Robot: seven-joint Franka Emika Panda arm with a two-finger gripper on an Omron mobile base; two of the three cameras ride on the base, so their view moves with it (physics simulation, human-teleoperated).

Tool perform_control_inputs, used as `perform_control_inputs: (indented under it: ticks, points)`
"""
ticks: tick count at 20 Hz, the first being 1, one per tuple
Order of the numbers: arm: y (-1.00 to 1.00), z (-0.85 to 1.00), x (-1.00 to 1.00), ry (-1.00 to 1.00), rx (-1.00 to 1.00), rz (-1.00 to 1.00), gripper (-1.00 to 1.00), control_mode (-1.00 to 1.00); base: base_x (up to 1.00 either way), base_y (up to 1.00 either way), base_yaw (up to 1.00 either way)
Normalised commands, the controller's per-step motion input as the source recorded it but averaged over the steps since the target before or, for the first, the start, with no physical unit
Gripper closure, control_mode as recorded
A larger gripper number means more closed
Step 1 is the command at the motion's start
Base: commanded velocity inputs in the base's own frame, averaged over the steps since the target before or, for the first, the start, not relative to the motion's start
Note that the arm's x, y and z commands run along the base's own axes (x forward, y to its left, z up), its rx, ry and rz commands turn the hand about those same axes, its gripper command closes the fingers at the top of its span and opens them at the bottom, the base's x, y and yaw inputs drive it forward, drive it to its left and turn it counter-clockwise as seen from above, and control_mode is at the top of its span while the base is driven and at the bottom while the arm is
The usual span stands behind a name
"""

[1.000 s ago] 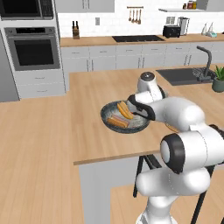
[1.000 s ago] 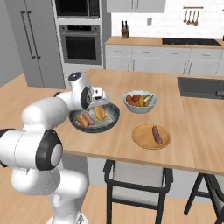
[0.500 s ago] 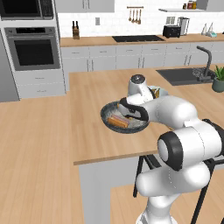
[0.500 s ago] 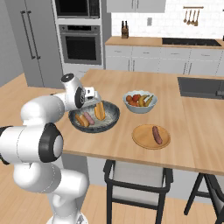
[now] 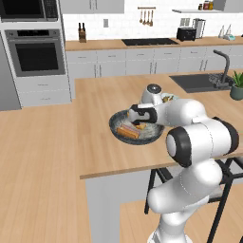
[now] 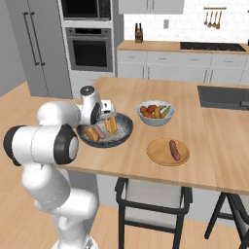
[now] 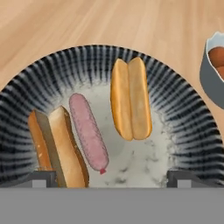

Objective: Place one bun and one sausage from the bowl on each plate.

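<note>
Long wooden bench in the middle of the kitchen, light brown on top.

On it, near the front edge: a wide dark grey bowl, with two buns and a sausage inside.

Just to the right of that: a small pale fruit bowl, full of fruit, close to the dark bowl but not touching.

Nearer the front, to the right: a flat tan plate with one sausage on it.

At the right end: a dark sink set into the top.
</note>
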Motion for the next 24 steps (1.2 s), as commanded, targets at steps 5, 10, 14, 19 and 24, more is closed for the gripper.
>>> perform_control_inputs:
  ticks: [5, 10, 14, 19, 24]
  points:
    - [0.0, -0.06, 0.33, 0.0, 0.03, 0.0, -1.0, -1.0, 0.0, 0.0, 0.0]
    - [0.0, -0.09, 0.3, 0.0, 0.0, 0.0, -1.0, -1.0, 0.0, 0.0, 0.0]
    - [0.0, -0.27, 0.29, -0.01, 0.0, 0.0, -1.0, -1.0, 0.0, 0.0, 0.0]
    - [0.0, -0.38, 0.13, 0.0, 0.0, 0.0, -1.0, -1.0, 0.0, 0.0, 0.0]
    - [0.0, -0.22, 0.14, 0.0, 0.0, 0.0, -1.0, -1.0, 0.0, 0.0, 0.0]
